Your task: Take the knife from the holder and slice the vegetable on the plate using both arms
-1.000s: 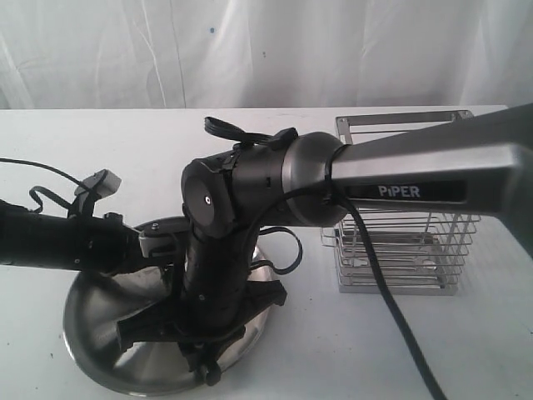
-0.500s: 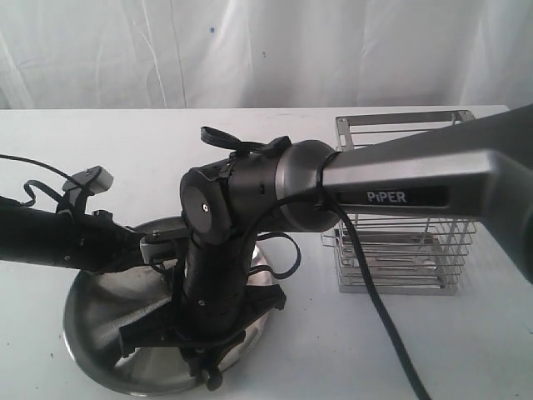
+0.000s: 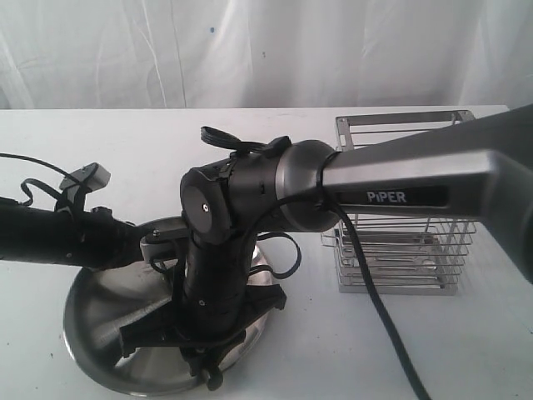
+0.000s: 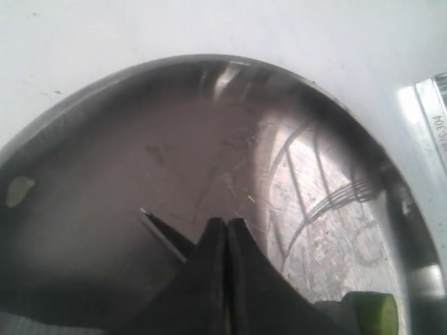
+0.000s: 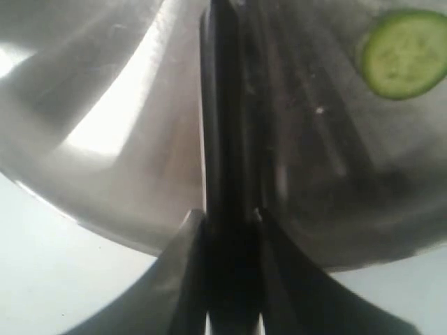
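The steel plate [image 3: 100, 333] lies at the front left of the white table. My right gripper [image 5: 227, 213], on the arm with the PIPER sleeve, hangs over the plate's near edge and is shut on the black knife [image 5: 227, 105], whose blade runs out across the plate. A round green slice of the vegetable [image 5: 405, 52] lies beside the blade. My left gripper [image 4: 227, 222] is shut low over the plate, with the knife's tip [image 4: 164, 234] just beside its fingers. A green vegetable chunk [image 4: 370, 312] sits by the left gripper's finger. The wire holder [image 3: 400, 258] stands to the right.
The right arm's elbow and cable [image 3: 383, 317] cross between plate and holder. A small pale slice [image 4: 19, 190] lies near the plate's rim [image 4: 209, 63]. A white curtain hangs behind the table.
The right arm has barely moved over the plate. The left arm has drawn back a little to the left. Both grippers stay as they were.
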### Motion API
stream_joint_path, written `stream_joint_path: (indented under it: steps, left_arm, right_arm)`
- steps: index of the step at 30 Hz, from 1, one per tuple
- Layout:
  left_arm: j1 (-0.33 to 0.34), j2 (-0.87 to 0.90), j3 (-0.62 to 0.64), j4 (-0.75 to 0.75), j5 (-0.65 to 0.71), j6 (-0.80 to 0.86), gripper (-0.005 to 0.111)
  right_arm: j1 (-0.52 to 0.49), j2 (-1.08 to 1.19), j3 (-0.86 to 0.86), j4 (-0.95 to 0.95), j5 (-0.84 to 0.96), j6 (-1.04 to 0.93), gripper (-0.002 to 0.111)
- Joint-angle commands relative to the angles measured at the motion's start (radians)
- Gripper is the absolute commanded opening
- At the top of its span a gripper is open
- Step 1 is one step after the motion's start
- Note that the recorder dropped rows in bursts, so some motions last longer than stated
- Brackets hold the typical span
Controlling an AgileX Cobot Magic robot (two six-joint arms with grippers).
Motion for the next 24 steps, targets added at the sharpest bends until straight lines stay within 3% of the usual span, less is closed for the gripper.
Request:
stream_joint_path:
  steps: [1,11,16,24]
  left_arm:
    - [0.002,-0.008,0.006,-0.025,0.054,0.018,0.000]
    - [0.000,0.098,0.008,-0.025,0.036,0.041,0.000]
    - [0.000,0.107,0.047,-0.025,-0.087,0.010,0.000]
    - [0.000,0.112,0.049,-0.025,-0.068,0.009,0.000]
  right_arm:
    - [-0.003,-0.001,0.000,-0.006,0.008,0.003,0.000]
    - [-0.003,-0.001,0.000,-0.007,0.010,0.003,0.000]
    - [-0.003,-0.001,0.000,-0.005,0.079,0.005,0.000]
    - [-0.003,-0.001,0.000,0.046,0.175,0.024,0.000]
